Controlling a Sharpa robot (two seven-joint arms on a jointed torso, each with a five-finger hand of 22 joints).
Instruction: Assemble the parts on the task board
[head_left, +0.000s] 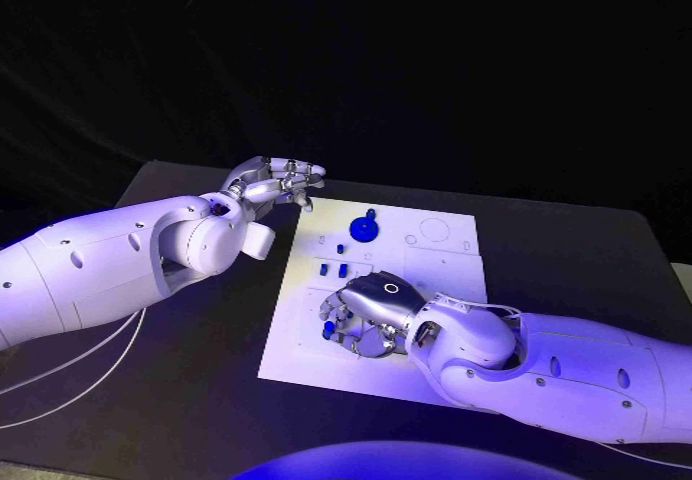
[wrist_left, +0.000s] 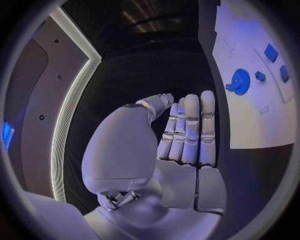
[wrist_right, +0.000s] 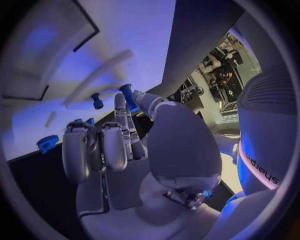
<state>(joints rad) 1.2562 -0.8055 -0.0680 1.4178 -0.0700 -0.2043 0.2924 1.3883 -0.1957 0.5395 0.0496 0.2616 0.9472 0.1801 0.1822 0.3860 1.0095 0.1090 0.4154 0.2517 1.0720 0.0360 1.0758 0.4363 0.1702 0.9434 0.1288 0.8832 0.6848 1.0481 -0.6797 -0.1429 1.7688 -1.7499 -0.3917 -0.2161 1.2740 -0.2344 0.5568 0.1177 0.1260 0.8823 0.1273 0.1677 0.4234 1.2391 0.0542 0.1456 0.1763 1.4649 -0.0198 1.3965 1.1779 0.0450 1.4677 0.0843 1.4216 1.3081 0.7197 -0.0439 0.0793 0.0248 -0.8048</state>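
Note:
The white task board (head_left: 433, 300) lies in the middle of the black table. My right hand (head_left: 369, 308) hovers over the board's near left part. In the right wrist view its thumb and a finger pinch a small blue peg (wrist_right: 127, 93) above the board (wrist_right: 125, 30). Another blue peg (wrist_right: 97, 101) and a blue toothed wheel (wrist_right: 47, 144) lie close by. A round blue disc (head_left: 364, 228) and two small blue blocks (head_left: 335, 270) sit further up the board. My left hand (head_left: 274, 185) hovers at the board's far left corner, its fingers (wrist_left: 190, 130) straight and holding nothing.
Bare black table (head_left: 577, 260) surrounds the board on every side. White cables (head_left: 87, 380) trail under my left arm at the near left. The board's far right part shows only outlined recesses (head_left: 433, 232).

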